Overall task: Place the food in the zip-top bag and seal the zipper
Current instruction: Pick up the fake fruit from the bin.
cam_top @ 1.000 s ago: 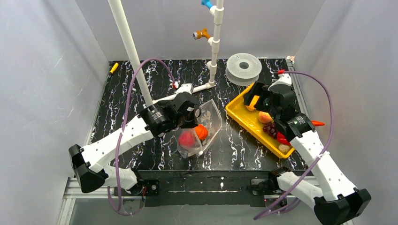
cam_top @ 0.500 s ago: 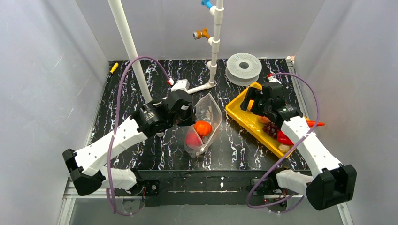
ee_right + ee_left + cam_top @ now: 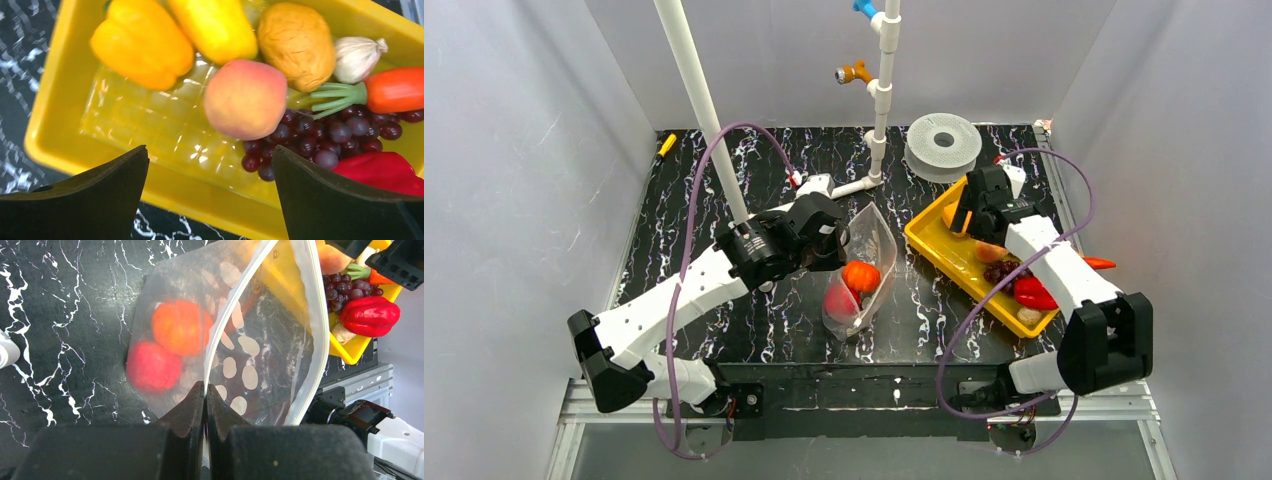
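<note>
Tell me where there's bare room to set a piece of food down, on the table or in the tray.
Open table lies left of the left arm, up to the slanted pipe. In the yellow tray, bare floor sits beside the yellow peppers. Peach and grapes crowd its other end.

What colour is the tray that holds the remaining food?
Yellow. The tray shows best in the right wrist view.

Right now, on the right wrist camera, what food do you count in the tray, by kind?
Yellow peppers: 2
Peach: 1
Brown potato: 1
Garlic: 1
Carrot: 1
Grape bunch: 1
Red pepper: 1
Total: 8
</note>
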{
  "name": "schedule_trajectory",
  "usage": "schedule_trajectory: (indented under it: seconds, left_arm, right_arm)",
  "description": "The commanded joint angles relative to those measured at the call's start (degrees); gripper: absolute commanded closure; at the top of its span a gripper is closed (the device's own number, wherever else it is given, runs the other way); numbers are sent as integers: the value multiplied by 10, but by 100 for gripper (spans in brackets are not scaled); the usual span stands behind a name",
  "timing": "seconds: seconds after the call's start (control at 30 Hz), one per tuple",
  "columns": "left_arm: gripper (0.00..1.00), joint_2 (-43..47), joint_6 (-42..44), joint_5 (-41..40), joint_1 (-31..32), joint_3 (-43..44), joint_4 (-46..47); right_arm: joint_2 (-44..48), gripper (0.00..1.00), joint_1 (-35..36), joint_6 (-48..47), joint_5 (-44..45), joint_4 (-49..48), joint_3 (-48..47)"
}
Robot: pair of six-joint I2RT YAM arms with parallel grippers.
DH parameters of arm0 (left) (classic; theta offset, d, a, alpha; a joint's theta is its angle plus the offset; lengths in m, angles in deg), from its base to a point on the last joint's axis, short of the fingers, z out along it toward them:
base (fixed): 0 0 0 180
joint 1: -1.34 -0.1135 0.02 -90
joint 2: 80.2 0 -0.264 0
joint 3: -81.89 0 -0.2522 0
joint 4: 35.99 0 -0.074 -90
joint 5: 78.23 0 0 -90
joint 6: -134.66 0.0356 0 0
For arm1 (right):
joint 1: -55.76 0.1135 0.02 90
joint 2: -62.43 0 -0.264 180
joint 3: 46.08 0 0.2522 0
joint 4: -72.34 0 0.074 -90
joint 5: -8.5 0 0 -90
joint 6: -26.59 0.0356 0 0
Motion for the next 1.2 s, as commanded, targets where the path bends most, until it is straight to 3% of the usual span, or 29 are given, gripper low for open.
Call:
schedule_trajectory:
  seconds: [0.0,0.27,0.77,0.9,1.17]
  left_arm:
    - [100,-2,-4,5,-3,-12,6]
    - [100,3,-6,6,-3,-19,9]
    - [100,0,-5,9,-5,-17,10]
    - [100,0,-6,10,-5,-18,9]
    - [100,3,-5,9,-6,-18,9]
  right_arm:
    - [-42,2,-36,54,67,12,-29]
    - [-108,2,-79,67,33,3,-42]
    - [-145,3,-82,55,3,-25,-19]
    - [-144,12,-82,47,2,-27,-18]
    - [-99,51,-81,25,-20,-47,1]
